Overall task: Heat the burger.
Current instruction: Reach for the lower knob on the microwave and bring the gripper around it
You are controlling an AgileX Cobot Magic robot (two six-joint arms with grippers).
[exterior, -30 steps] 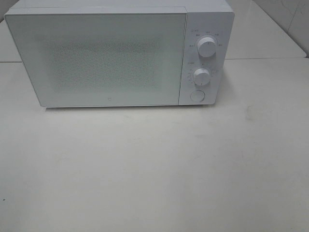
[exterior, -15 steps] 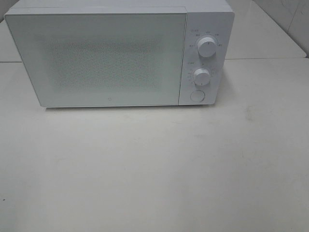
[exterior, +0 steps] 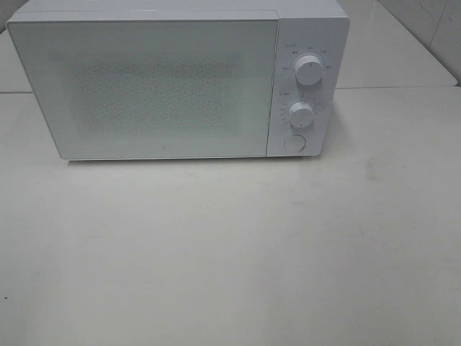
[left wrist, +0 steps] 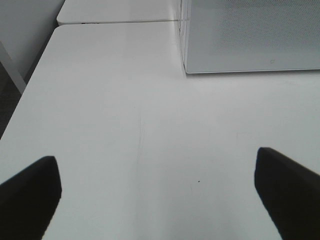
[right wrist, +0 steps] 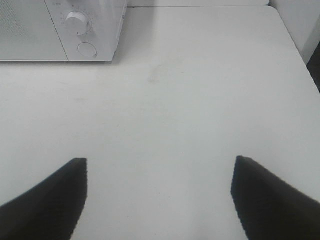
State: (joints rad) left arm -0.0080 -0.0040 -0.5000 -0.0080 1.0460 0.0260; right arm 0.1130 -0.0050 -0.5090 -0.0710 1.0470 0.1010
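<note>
The burger is out of view in every frame. A white microwave stands at the back of the white table with its door shut; its frosted door hides the inside. It has two knobs and a round button on the right panel. The microwave also shows in the left wrist view and in the right wrist view. My left gripper is open and empty over bare table. My right gripper is open and empty over bare table. Neither gripper shows in the exterior high view.
A second white table adjoins behind and to the right of the microwave. The left table edge and the right table edge show in the wrist views. A tiled wall is at the back right.
</note>
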